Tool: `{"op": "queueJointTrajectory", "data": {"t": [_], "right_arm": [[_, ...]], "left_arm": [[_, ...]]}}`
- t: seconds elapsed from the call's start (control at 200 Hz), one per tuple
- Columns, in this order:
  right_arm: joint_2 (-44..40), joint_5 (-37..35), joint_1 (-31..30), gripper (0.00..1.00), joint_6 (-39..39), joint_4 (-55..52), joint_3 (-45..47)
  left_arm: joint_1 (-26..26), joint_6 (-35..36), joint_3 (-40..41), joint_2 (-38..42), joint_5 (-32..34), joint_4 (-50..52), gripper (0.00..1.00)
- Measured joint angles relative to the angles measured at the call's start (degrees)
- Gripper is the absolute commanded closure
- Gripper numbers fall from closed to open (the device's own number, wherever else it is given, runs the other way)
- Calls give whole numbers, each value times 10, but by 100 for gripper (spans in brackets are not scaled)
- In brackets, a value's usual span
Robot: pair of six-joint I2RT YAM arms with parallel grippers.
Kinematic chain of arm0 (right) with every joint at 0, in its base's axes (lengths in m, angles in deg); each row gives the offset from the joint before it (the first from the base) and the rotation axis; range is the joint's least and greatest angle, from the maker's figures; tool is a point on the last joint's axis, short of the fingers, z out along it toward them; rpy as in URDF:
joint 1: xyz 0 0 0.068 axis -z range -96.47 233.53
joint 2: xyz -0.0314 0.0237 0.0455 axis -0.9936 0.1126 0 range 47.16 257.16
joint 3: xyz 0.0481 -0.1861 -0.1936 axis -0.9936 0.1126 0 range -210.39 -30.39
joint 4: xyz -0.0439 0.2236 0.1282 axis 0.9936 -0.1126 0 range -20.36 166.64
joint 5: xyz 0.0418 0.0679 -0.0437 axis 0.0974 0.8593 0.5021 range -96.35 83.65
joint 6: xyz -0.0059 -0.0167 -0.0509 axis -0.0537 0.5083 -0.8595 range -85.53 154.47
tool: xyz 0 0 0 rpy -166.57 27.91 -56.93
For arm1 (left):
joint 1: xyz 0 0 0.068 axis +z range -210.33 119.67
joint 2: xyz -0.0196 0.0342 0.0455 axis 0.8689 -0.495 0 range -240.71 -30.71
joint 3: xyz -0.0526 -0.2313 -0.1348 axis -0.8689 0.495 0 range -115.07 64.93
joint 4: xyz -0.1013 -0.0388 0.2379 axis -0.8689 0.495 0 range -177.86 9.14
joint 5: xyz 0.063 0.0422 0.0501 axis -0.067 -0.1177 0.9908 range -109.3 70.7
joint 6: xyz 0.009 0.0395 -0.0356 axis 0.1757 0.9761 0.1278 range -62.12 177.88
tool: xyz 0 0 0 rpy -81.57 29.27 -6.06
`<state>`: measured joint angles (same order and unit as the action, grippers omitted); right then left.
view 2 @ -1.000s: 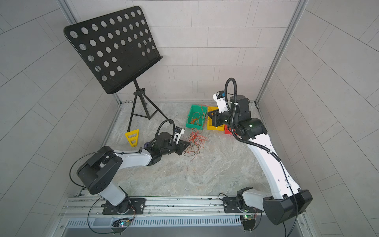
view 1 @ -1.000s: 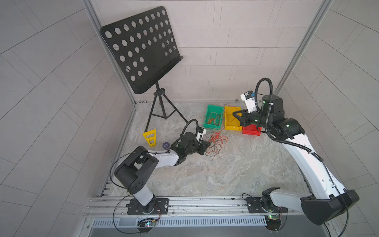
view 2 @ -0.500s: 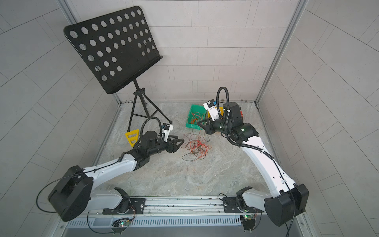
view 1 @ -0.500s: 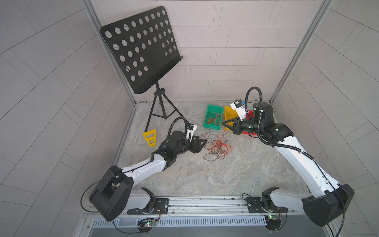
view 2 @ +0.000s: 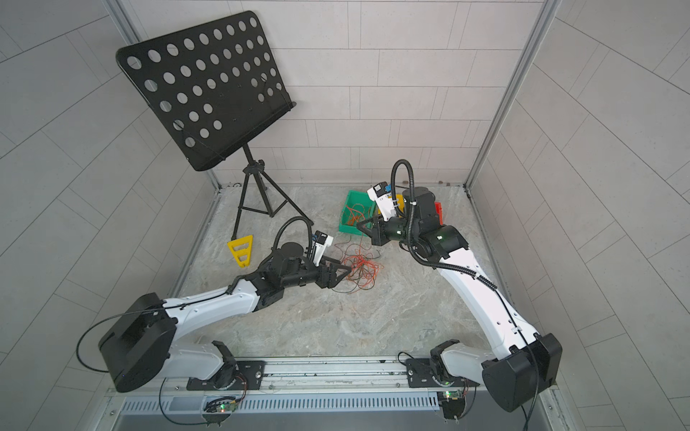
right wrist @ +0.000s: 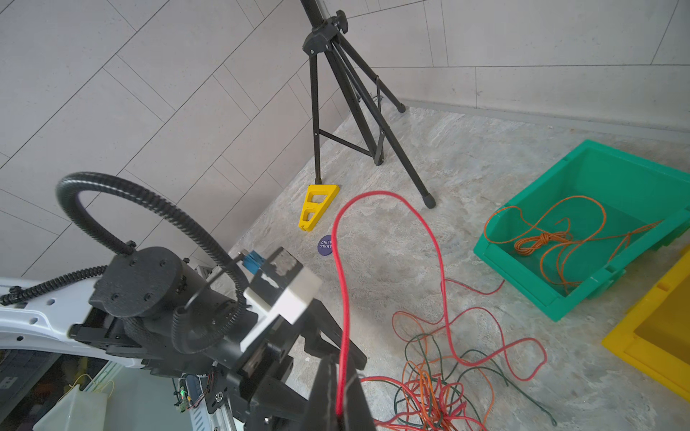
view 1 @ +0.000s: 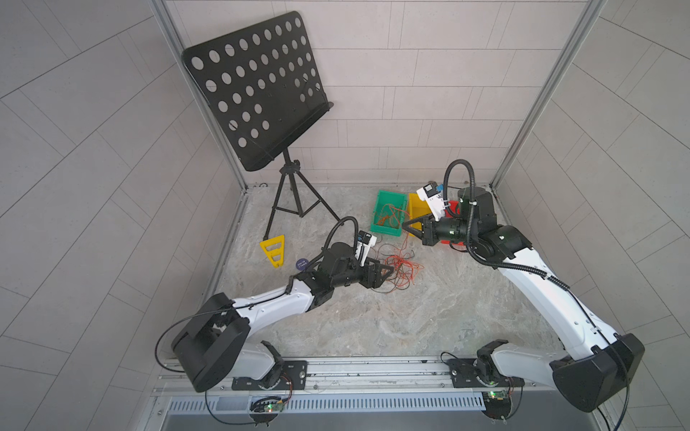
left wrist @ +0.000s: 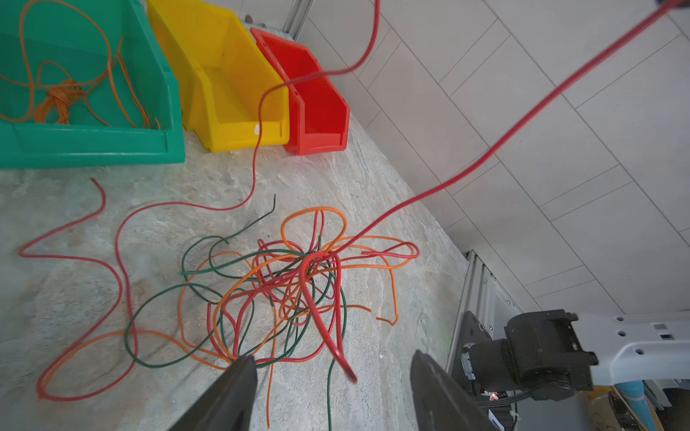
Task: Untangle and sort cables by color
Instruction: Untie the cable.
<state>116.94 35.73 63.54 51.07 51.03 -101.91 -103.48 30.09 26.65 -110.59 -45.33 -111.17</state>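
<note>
Left gripper (left wrist: 332,356) is spread wide now. A second ago its jaws were drawn nearly together. Its black fingers (left wrist: 231,395) grip nothing, and a loose red end dangles just ahead of them, untouched. In both top views the left arm stretches low across the marbled grey tabletop (view 1: 410,328), where a second ago it was folded back on itself. The left gripper (view 1: 386,270) now noses into the near edge of the tangle of thin red, orange and dark green cables (view 1: 403,266). The tangle lies heaped mid-table, in front of the bins.

Right gripper (right wrist: 338,373) has its jaws pressed together on one long red cable (right wrist: 438,257), the same clamp as a second ago. That cable arcs up from the fingertips, loops over and drops back into the tangle (right wrist: 429,392). The left wrist view shows the red cable (left wrist: 522,123) running up in a straight line out of the knot.

The arm has come down and across — a second ago it hung over the yellow and red bins. Now the right gripper (view 1: 406,226) is raised above the table at the front of the green plastic bin (view 1: 378,209). A small bundle of orange cables (left wrist: 59,99) lies inside that bin. The yellow plastic bin (left wrist: 231,93) and the red plastic bin (left wrist: 317,112) stand beside it in a row.
</note>
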Motion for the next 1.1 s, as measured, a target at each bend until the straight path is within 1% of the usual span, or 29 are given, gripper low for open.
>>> {"op": "queueJointTrajectory", "data": {"t": [0.04, 0.085, 0.125, 0.19, 0.24, 0.32, 0.415, 0.495, 0.595, 0.675, 0.736, 0.831, 0.966, 1.031, 1.101], "right_arm": [[0, -1, 0, 100, 0, 1, 0], [0, -2, 0, 100, 0, 1, 0], [0, -5, 0, 100, 0, 1, 1], [0, -13, 0, 100, -1, -3, 3], [0, -21, 0, 100, -3, -12, 5], [0, -38, 0, 100, -8, -31, 9], [2, -64, 0, 100, -15, -61, 17], [16, -90, 1, 81, -21, -87, 21], [43, -118, 5, 53, -48, -125, 17], [53, -135, 7, 38, -61, -146, 5], [47, -141, 6, 30, -72, -145, -3], [28, -137, -2, 29, -76, -128, -7], [19, -98, -35, 29, -63, -79, 12], [32, -82, -58, 33, -52, -57, 30], [60, -73, -80, 41, -40, -40, 42]], "left_arm": [[0, -9, 0, -8, 2, -3, 52], [0, -10, 0, -14, 2, -6, 68], [0, -11, -1, -17, 2, -8, 79], [0, -9, -1, -17, 3, -7, 91], [1, -11, -3, -13, 4, -3, 96], [5, 3, -6, 5, 10, 17, 99], [10, 19, -10, 47, 21, 57, 100], [16, 36, -22, 81, 32, 96, 100], [19, 54, -43, 109, 43, 136, 100], [22, 64, -56, 120, 49, 162, 100], [23, 69, -64, 122, 54, 179, 100], [23, 73, -68, 123, 60, 198, 100], [26, 76, -76, 124, 66, 218, 100], [26, 78, -81, 124, 66, 224, 100], [26, 80, -85, 124, 67, 227, 100]]}}
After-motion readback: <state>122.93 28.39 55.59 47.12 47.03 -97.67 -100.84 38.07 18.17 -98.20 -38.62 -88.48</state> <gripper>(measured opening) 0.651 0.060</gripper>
